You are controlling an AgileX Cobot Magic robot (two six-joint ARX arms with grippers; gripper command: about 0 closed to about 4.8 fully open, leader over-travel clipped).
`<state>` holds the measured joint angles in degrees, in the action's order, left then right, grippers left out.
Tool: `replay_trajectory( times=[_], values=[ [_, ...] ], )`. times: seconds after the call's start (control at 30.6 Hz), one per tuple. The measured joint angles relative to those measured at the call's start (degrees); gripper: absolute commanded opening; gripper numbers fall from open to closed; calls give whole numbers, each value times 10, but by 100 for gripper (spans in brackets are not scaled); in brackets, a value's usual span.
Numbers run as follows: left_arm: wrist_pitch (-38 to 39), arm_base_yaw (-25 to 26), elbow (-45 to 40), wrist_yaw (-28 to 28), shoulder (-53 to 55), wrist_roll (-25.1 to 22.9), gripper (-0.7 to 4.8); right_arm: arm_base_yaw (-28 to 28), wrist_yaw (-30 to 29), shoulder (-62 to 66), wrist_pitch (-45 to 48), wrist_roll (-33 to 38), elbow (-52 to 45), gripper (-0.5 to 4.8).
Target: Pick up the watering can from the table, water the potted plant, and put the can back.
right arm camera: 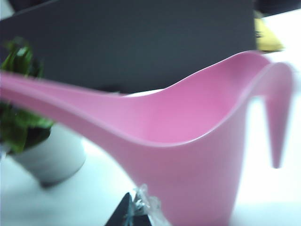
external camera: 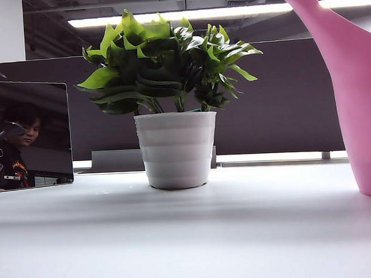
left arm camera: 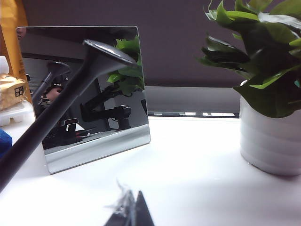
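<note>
The pink watering can (external camera: 356, 94) stands upright on the white table (external camera: 177, 238) at the right, its spout rising toward the upper left. The potted plant (external camera: 175, 115), green leaves in a white ribbed pot, stands at the middle. Neither gripper shows in the exterior view. In the right wrist view my right gripper (right arm camera: 132, 207) is shut and holds nothing; the watering can (right arm camera: 188, 141) fills the view just beyond its tips, with the potted plant (right arm camera: 28, 122) further off. My left gripper (left arm camera: 133, 205) is shut and empty, well above the table, with the potted plant (left arm camera: 268, 94) ahead to one side.
A frameless mirror (external camera: 30, 133) leans at the back left, also seen as the mirror (left arm camera: 89, 94) ahead of my left gripper. A dark rod with a flared head (left arm camera: 56, 108) slants across in front of it. Yellow packaging (left arm camera: 11, 89) lies beyond the mirror. A dark partition closes the back.
</note>
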<state>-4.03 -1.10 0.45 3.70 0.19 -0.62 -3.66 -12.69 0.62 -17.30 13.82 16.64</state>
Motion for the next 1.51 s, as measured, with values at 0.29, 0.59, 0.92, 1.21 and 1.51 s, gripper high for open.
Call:
replay_trajectory(
  times=[0.29, 0.59, 0.92, 1.21, 1.51],
  values=[
    [0, 0, 0, 0, 0, 0, -5, 76, 101, -4, 80, -38, -88, -1],
    [0, 0, 0, 0, 0, 0, -5, 119, 146, -5, 198, -92, -162, -1],
    [0, 0, 0, 0, 0, 0, -5, 112, 162, -5, 237, -99, -162, -1],
    [0, 0, 0, 0, 0, 0, -5, 67, 120, -5, 248, -99, -162, -1],
    [0, 0, 0, 0, 0, 0, -5, 25, 79, -5, 255, -99, -162, -1]
  ],
)
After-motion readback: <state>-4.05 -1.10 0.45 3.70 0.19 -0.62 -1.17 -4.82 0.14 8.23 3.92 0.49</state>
